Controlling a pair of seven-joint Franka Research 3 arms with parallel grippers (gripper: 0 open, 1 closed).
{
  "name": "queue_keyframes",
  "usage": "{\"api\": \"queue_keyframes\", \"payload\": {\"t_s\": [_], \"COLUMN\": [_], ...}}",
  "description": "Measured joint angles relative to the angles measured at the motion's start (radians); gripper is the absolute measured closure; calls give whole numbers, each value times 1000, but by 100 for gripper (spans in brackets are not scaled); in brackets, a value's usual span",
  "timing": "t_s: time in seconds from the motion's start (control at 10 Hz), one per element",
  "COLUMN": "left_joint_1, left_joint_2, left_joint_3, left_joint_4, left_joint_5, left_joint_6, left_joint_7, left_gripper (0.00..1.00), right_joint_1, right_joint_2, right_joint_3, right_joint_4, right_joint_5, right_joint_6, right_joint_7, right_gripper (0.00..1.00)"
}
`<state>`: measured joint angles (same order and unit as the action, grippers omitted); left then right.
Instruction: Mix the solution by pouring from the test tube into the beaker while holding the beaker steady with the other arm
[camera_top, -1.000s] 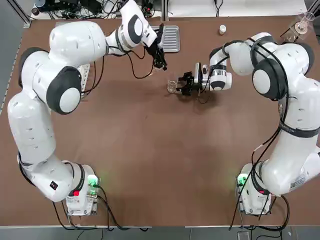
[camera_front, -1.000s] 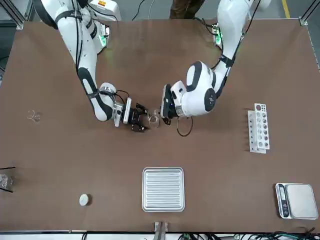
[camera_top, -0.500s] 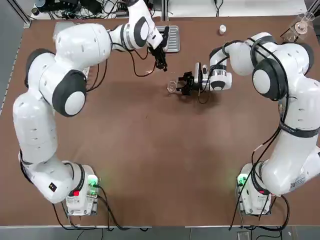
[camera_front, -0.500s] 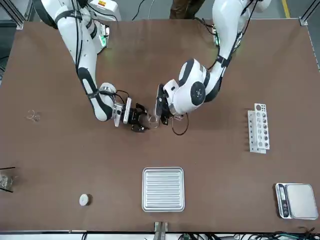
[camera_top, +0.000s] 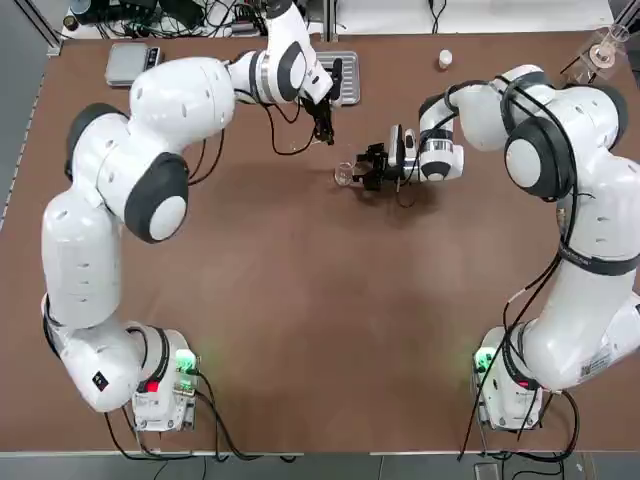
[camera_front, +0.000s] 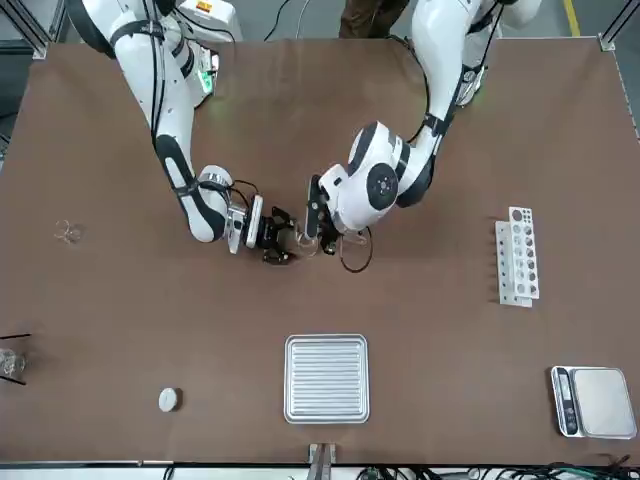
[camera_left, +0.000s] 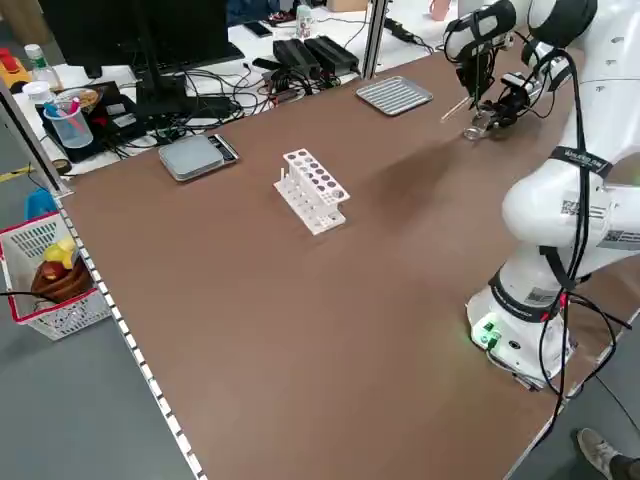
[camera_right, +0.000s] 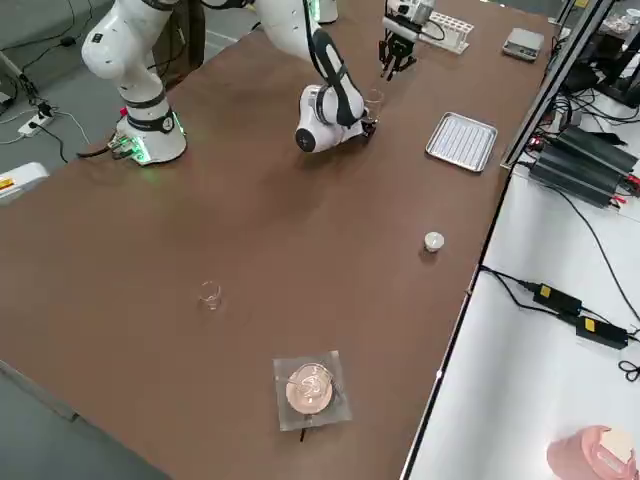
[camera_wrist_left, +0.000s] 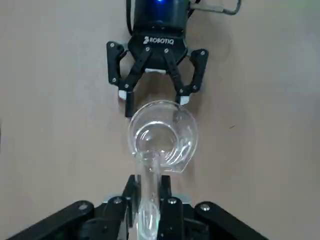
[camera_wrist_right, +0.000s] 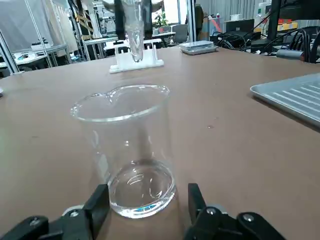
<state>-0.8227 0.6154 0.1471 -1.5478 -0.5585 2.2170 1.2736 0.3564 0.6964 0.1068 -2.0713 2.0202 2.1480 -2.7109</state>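
Gripping the beaker (camera_wrist_left: 161, 136) at its base on the counter (camera_top: 320, 300), our right end effector (camera_top: 362, 167) holds it upright mid-counter. Our left end effector (camera_wrist_left: 148, 200) is clamped on the test tube (camera_wrist_left: 148, 192), whose mouth hangs just above the beaker's rim.

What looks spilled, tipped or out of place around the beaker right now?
Nothing stands out. The beaker stands upright between the right gripper fingers, the table around it looks dry, and the left gripper holds the test tube over its rim.
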Motion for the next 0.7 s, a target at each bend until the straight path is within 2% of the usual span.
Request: {"api": "queue_keyframes", "payload": {"t_s": [0.2, 0.7], "left_joint_1": [-92, -163], "left_joint_2": [17, 49], "left_joint_3": [98, 153], "left_joint_4": [11, 29], "left_joint_5": [0, 75], "left_joint_6": [-1, -3], "left_joint_7": [-25, -85], "left_gripper": [78, 78], "right_joint_1": [0, 0], "right_joint_2": [0, 0], "right_joint_3": [0, 0], "right_joint_4": [0, 0], "right_joint_5": [0, 0], "right_joint_6": [0, -1], "right_joint_7": [0, 0], "right_gripper": [28, 28]}}
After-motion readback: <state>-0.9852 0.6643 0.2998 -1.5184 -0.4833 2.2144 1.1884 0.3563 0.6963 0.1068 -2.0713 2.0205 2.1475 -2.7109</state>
